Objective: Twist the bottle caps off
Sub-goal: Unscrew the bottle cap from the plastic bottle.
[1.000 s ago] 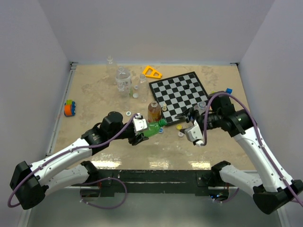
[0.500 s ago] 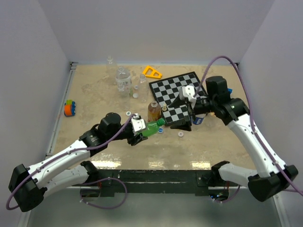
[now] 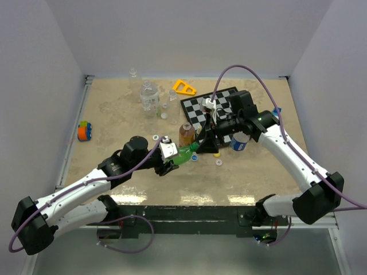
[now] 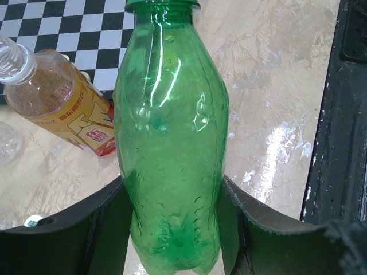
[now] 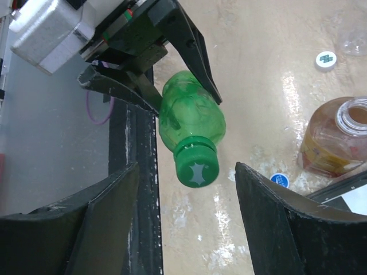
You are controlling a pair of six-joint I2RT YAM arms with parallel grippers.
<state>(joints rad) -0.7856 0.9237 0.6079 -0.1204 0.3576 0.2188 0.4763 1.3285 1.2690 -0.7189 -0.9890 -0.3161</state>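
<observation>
My left gripper (image 4: 172, 200) is shut on the lower body of the green bottle (image 4: 172, 126), holding it tilted above the table (image 3: 182, 155). Its green cap (image 5: 198, 166) is on the neck and points at my right gripper (image 5: 186, 167). That gripper is open, one finger on either side of the cap, with a gap on both sides. The amber bottle (image 3: 185, 133) stands uncapped just behind. A bottle with a blue label (image 3: 239, 142) sits under my right arm. Loose on the table are a blue cap (image 5: 279, 180) and a white cap (image 5: 325, 59).
The chessboard (image 3: 198, 112) lies behind the bottles, partly under my right arm. Clear bottles (image 3: 149, 97) and a yellow triangle (image 3: 184, 87) are at the back. A small toy (image 3: 84, 131) is at the left. Another white cap (image 3: 218, 162) lies in front.
My right arm has swung left from the right side of the table, and its jaws now straddle the green cap. The left gripper and green bottle have stayed put.
</observation>
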